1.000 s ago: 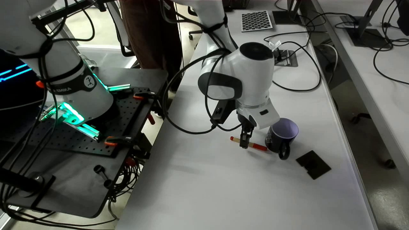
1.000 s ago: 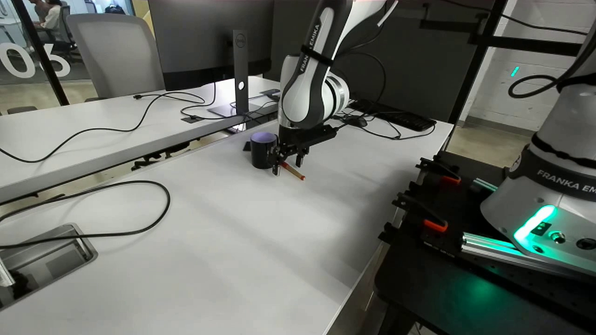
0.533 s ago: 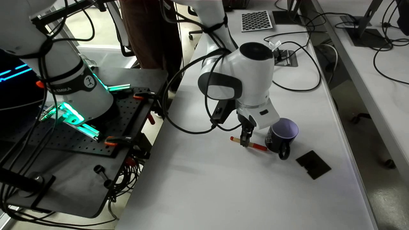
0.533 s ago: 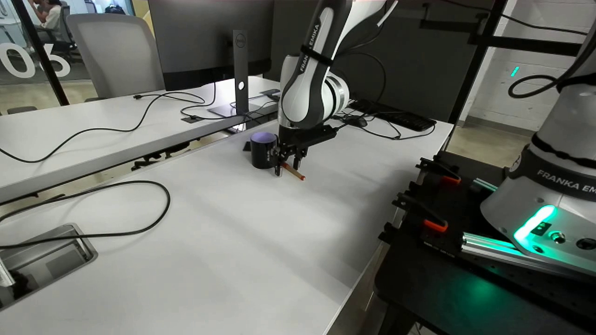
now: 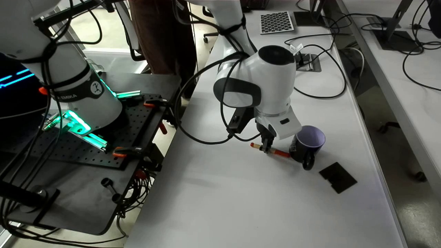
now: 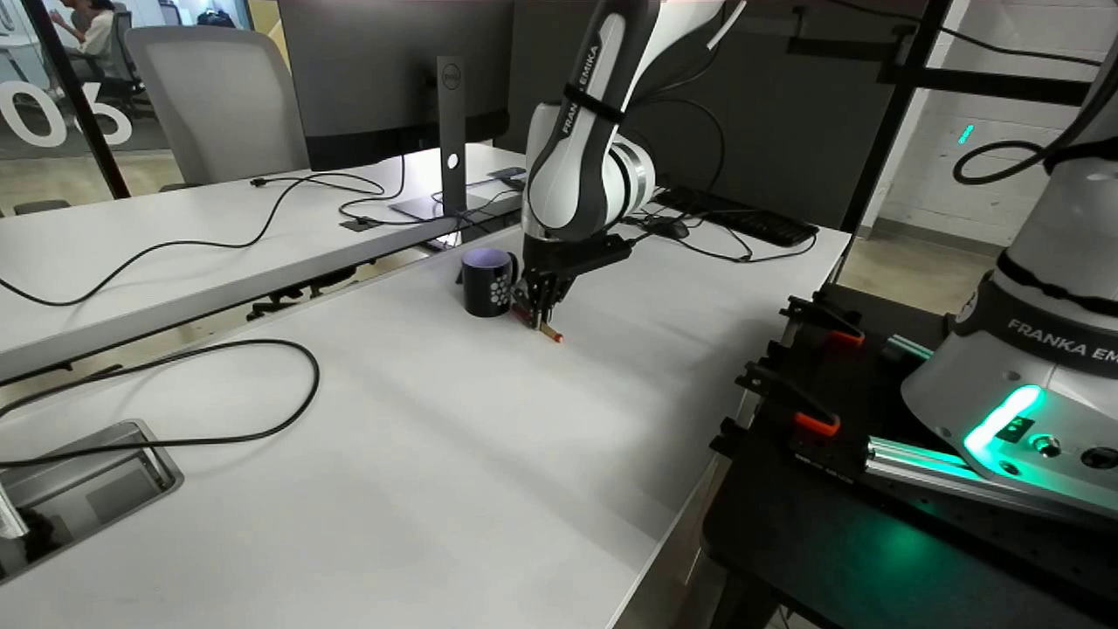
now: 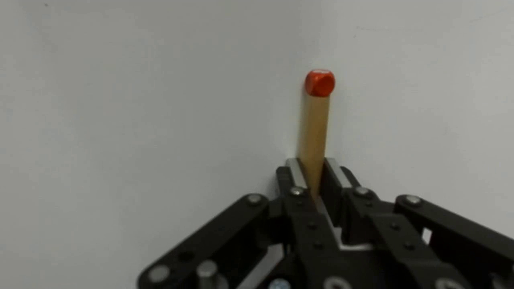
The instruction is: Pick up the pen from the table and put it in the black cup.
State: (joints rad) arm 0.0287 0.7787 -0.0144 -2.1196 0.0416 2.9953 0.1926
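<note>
Pinching the pen in the gripper, at or just above the worktop, hard to tell which; in an exterior view, just left of the upright black cup.

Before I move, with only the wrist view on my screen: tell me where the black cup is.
Observer: The black cup is beside the gripper, at the end of the pen that your view hides; I can't tell whether pen and cup touch.
Operator: Tell me how the cup stands.
Observer: Upright, its open mouth facing up in both exterior views.
Operator: Now tell me what lies past it.
Observer: A flat black piece lies on the table, on the side of the cup away from the gripper.
</note>
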